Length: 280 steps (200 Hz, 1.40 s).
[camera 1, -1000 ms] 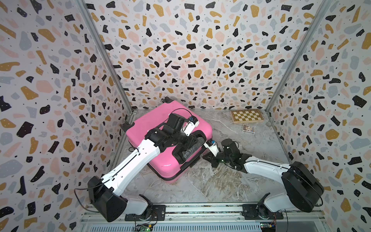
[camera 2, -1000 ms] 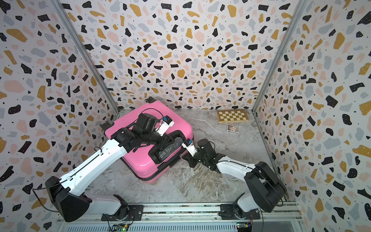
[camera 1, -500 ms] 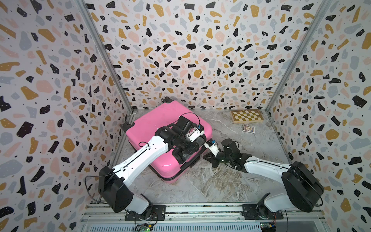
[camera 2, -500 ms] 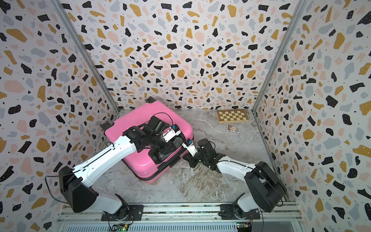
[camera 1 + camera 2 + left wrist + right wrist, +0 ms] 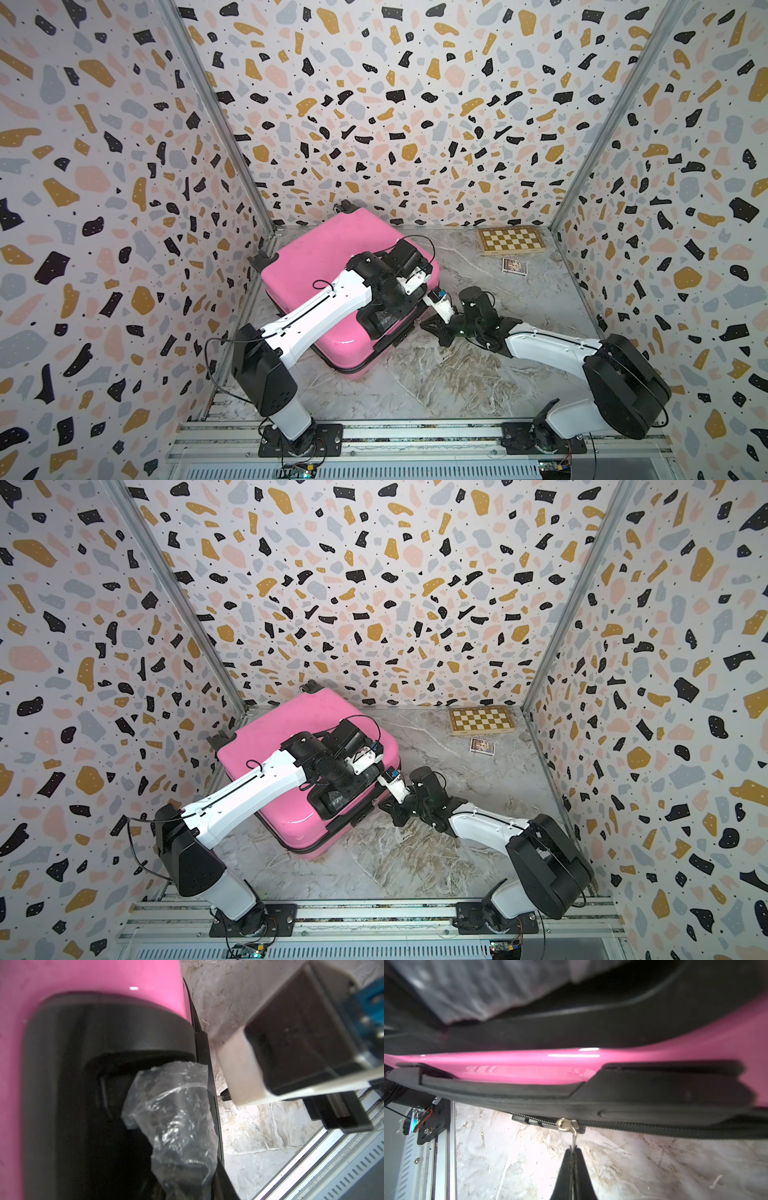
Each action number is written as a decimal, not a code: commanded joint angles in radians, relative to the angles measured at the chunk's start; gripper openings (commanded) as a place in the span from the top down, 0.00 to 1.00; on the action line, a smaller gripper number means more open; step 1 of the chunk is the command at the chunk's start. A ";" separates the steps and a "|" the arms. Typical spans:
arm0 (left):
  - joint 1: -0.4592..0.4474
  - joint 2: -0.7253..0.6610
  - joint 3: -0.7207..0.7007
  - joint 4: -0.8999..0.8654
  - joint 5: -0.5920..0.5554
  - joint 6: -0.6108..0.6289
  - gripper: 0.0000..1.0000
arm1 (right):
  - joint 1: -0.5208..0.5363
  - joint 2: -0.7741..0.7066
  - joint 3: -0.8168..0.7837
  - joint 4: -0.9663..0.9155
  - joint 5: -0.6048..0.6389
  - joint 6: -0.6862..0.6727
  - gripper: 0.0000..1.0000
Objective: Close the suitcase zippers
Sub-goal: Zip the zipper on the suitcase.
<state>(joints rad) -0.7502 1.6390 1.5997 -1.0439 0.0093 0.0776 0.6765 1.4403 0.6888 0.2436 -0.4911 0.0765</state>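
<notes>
Two tools meet at the suitcase [image 5: 324, 266], centre-left in a top view. Your right tool [image 5: 573, 1152], nearer, pinches the zipper pull [image 5: 574, 1136]; the track [image 5: 675, 1129] runs sideways across frame. Your left tool [image 5: 388, 305] is partly spread.

Suitcase [image 5: 316, 266]: bright pink, glossy.
Zipper track [image 5: 654, 1126]: black. Zipper pull [image 5: 574, 1136]: silver.
Chessboard [image 5: 510, 240]: tan-and-cream checks, pale wood border.
Walls [image 5: 395, 104]: white terrazzo with black, ochre, peach and grey flecks.
Worktop [image 5: 436, 374]: grey-beige marble veining.
</notes>
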 commanded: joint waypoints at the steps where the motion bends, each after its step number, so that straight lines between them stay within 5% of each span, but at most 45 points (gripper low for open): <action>1: 0.016 0.051 -0.017 0.014 -0.117 0.020 0.96 | 0.004 -0.062 -0.008 0.002 -0.008 -0.022 1.00; 280: 0.141 0.458 0.566 0.215 0.010 -0.232 1.00 | 0.245 -0.056 -0.004 0.064 -0.062 -0.106 1.00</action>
<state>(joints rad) -0.6662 2.0571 2.1281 -1.0389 0.0708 -0.1665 0.8715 1.4147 0.6739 0.2768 -0.4194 0.0025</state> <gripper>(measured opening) 0.258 0.057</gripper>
